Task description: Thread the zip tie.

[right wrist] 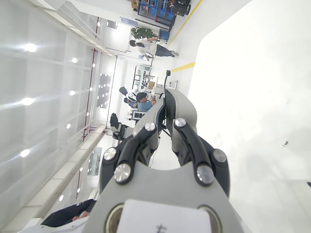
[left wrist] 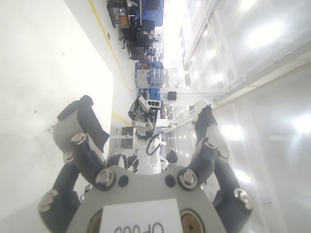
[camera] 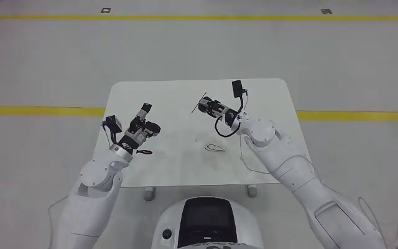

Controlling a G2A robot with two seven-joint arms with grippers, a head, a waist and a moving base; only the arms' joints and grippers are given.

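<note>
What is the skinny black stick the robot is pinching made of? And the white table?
The zip tie in the right gripper looks like matte black plastic: a thin, slightly bent strip with a small blocky head. The table looks like smooth white laminate or painted board, even, with rounded corners. I cannot tell which.

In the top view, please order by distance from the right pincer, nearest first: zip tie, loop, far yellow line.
1. Zip tie: held in the right pincer.
2. Loop: on the table, toward the robot.
3. Far yellow line: on the floor beyond the table.
</note>
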